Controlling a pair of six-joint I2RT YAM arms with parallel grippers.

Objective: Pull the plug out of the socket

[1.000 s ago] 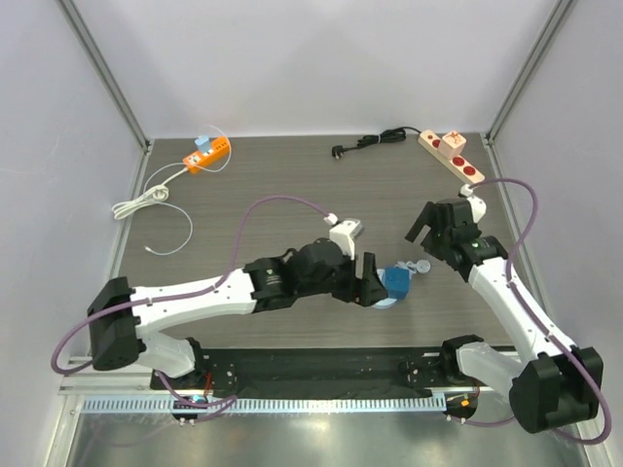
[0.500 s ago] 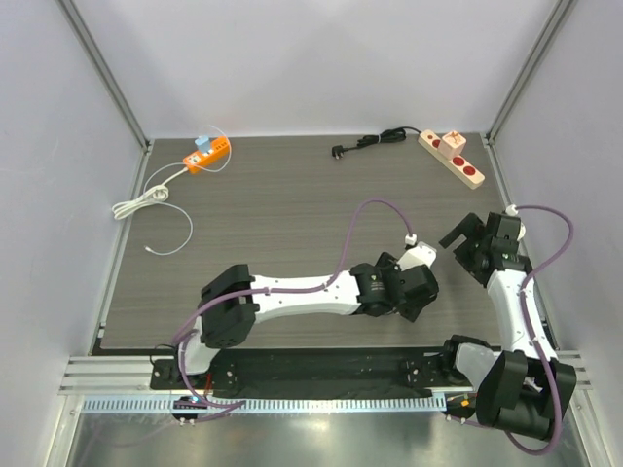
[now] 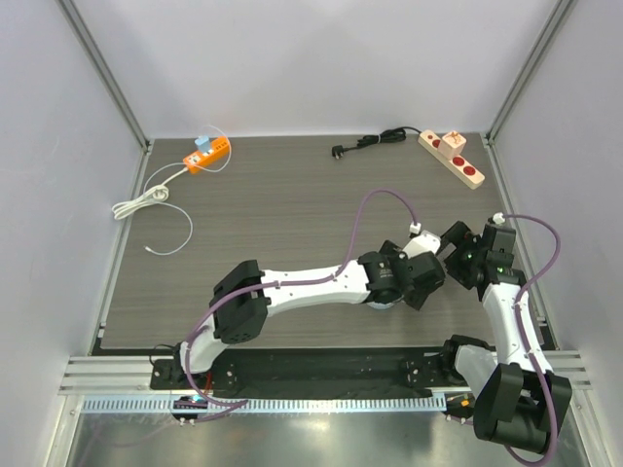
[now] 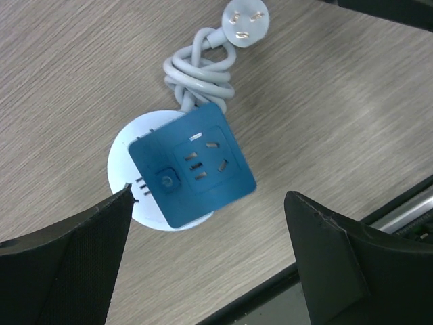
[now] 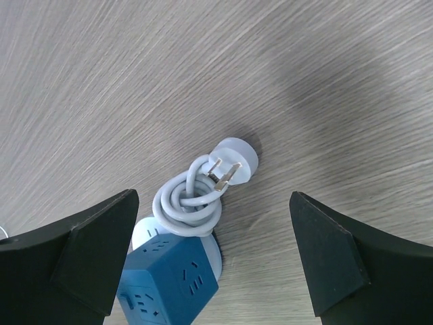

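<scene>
On the table (image 3: 292, 214), the left gripper (image 4: 208, 193) and right gripper (image 5: 214, 194) both hang over the blue socket cube (image 4: 193, 166) with fingers spread wide and nothing in them. I'd say the pull itself isn't done yet: the cube is still on the white round socket, the grey cord (image 4: 199, 71) sits coiled against the cube, and its plug (image 4: 245, 19) lies loose just beyond, prongs showing, so next is probably closing the grippers to take hold without snagging that coil. From the top camera the cube is basically hidden under the grippers, and I can't see its far faces.
</scene>
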